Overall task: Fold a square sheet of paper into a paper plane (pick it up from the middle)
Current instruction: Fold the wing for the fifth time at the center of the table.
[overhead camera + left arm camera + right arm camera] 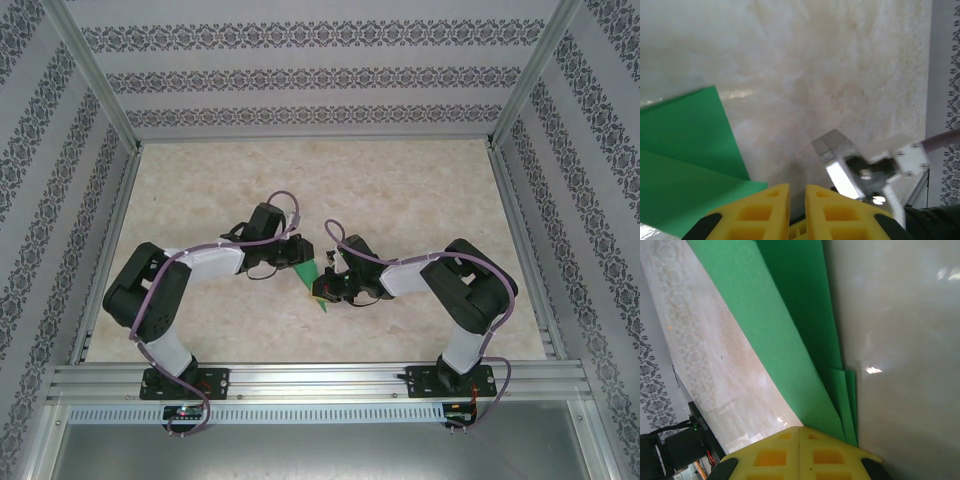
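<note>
The paper plane (320, 303) is bright green paper folded into a narrow, layered shape, lying on the table between the two arms with a pointed tip toward the near edge. In the right wrist view its stacked layers (785, 330) run down to my right gripper (799, 430), whose yellow fingers are shut with the curved top flap's edge ending at their seam. In the left wrist view the green paper (685, 150) lies to the left of my left gripper (797, 192), which stands open by a narrow gap with nothing in it. The right gripper's body (850, 170) sits just beyond.
The marble-patterned tabletop (420, 190) spreads behind and to both sides of the arms. Patterned walls with metal posts (100, 90) enclose it. An aluminium rail (320, 380) runs along the near edge by the arm bases.
</note>
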Robot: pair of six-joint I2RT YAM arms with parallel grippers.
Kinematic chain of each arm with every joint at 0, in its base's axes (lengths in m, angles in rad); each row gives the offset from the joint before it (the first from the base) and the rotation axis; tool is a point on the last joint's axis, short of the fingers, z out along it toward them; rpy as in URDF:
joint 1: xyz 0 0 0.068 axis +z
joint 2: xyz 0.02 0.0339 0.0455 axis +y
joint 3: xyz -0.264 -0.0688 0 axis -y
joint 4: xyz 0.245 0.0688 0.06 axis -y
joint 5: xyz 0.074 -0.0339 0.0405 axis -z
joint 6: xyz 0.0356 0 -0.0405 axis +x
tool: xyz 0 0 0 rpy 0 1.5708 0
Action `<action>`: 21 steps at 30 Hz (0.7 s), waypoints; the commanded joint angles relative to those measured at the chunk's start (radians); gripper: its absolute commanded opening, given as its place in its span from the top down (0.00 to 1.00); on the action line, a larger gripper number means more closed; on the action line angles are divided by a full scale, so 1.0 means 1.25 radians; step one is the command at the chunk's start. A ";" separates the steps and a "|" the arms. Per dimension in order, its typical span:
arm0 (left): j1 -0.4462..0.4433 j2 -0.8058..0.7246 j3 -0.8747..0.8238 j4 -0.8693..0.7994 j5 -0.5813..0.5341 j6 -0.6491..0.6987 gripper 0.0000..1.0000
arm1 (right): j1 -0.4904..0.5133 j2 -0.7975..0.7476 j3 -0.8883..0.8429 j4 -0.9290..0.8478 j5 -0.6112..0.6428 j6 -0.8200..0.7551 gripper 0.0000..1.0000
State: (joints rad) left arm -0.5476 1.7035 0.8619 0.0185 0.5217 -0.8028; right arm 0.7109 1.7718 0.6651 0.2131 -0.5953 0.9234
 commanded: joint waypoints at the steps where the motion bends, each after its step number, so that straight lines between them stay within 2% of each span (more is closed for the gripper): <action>1: -0.011 0.032 -0.024 0.090 -0.004 -0.040 0.83 | 0.003 0.055 -0.031 -0.093 0.069 0.015 1.00; 6: -0.011 0.053 -0.032 0.105 -0.006 -0.030 0.81 | 0.002 0.058 -0.035 -0.091 0.074 0.021 1.00; 13: -0.012 0.092 -0.012 0.009 -0.099 0.022 0.80 | 0.002 0.025 -0.038 -0.052 0.049 0.044 0.98; 21: -0.012 0.106 -0.035 0.004 -0.111 0.026 0.80 | 0.002 -0.038 0.046 -0.053 0.011 0.066 0.93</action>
State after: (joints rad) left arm -0.5533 1.8011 0.8307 0.0639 0.4454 -0.8036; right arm 0.7113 1.7557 0.6758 0.1905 -0.5930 0.9878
